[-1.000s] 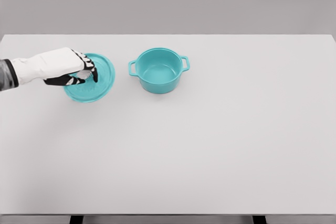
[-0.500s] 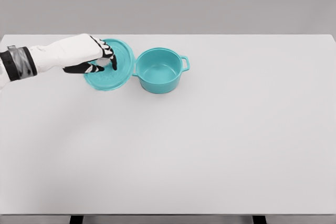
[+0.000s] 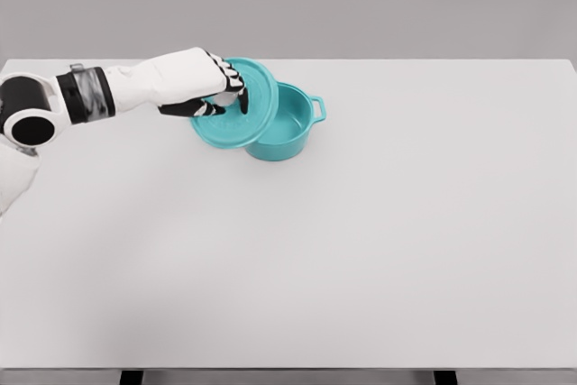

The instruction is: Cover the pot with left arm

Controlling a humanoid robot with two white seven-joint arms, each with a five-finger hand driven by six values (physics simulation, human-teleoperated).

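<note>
I see the white table (image 3: 361, 250) carrying one teal pot (image 3: 290, 129), upright and open-mouthed toward the far side, with one loop handle showing at its right. My left hand (image 3: 200, 83) reaches in from the left, fingers curled down onto the knob of the teal lid (image 3: 242, 123), gripping from above so the disc hangs beneath. The lid overlaps the pot's left rim, tilted, not yet centred; I judge it needs shifting right before lowering.
</note>
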